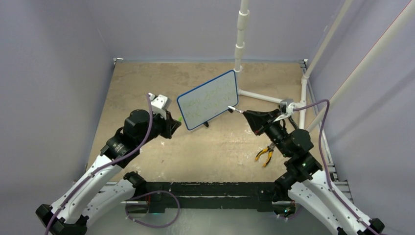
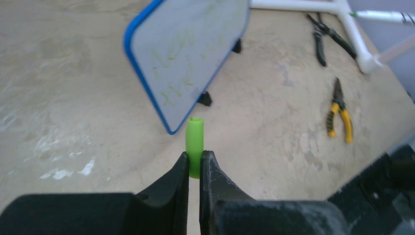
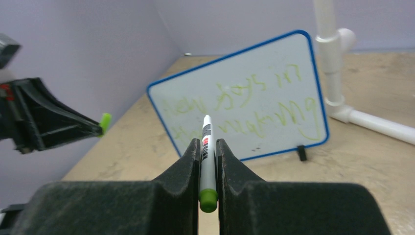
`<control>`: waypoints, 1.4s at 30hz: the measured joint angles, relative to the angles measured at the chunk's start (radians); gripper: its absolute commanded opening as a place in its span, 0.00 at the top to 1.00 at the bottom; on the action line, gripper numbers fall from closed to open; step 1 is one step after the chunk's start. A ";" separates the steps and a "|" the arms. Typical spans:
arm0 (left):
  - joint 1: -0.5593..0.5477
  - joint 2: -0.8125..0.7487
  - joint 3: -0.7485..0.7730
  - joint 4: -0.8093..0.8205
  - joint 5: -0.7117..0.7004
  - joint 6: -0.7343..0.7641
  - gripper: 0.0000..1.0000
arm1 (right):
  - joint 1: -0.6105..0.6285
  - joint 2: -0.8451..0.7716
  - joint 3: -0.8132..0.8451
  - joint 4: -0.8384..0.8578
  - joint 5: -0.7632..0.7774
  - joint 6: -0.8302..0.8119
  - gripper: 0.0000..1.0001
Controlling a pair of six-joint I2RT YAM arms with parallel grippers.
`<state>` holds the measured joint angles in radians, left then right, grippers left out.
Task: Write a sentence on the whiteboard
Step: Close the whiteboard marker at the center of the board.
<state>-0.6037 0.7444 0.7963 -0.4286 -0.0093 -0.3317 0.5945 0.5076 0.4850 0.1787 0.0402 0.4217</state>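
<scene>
The whiteboard (image 1: 208,99) stands tilted on two black feet mid-table, blue-framed, with two rows of faint green sentence (image 3: 244,105) on it. It also shows in the left wrist view (image 2: 186,54) and the right wrist view (image 3: 274,63). My right gripper (image 3: 208,147) is shut on a white marker (image 3: 206,147) with a green end, tip pointing at the board, a little short of its right edge (image 1: 234,109). My left gripper (image 2: 195,164) is shut on the green marker cap (image 2: 194,142), just left of the board's lower corner (image 1: 177,121).
Yellow-handled pliers (image 1: 265,155) lie on the table near my right arm; black pliers (image 2: 323,36) lie farther back. A white PVC pipe frame (image 1: 266,96) stands behind the board, with a post (image 1: 241,34) at its corner. Purple walls enclose the table.
</scene>
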 measured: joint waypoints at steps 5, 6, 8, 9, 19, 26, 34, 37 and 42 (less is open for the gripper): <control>-0.001 -0.018 -0.044 0.039 0.278 0.091 1.00 | 0.000 0.010 0.097 -0.079 -0.167 0.051 1.00; -0.001 -0.017 -0.061 0.053 0.330 0.099 1.00 | 0.000 0.017 0.106 -0.092 -0.206 0.060 1.00; -0.001 -0.004 -0.092 0.078 0.420 0.109 1.00 | 0.000 0.037 0.121 -0.119 -0.284 0.076 1.00; -0.001 0.006 -0.111 0.092 0.471 0.112 1.00 | 0.000 0.054 0.128 -0.136 -0.336 0.084 1.00; -0.016 0.076 -0.157 0.187 0.766 0.130 1.00 | 0.000 0.101 0.134 -0.296 -0.612 0.111 1.00; -0.068 0.097 -0.169 0.234 0.846 0.130 1.00 | 0.000 0.109 0.134 -0.327 -0.743 0.123 1.00; -0.113 0.130 -0.173 0.241 0.874 0.130 1.00 | 0.000 0.087 0.142 -0.386 -0.773 0.136 1.00; -0.125 0.132 -0.173 0.247 0.884 0.130 1.00 | 0.000 0.078 0.156 -0.409 -0.765 0.135 1.00; -0.147 0.137 -0.173 0.253 0.897 0.130 1.00 | 0.000 0.072 0.174 -0.412 -0.761 0.136 1.00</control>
<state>-0.7506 0.8814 0.6231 -0.1757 0.8879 -0.2012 0.5949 0.5800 0.6586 -0.2337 -0.7208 0.5575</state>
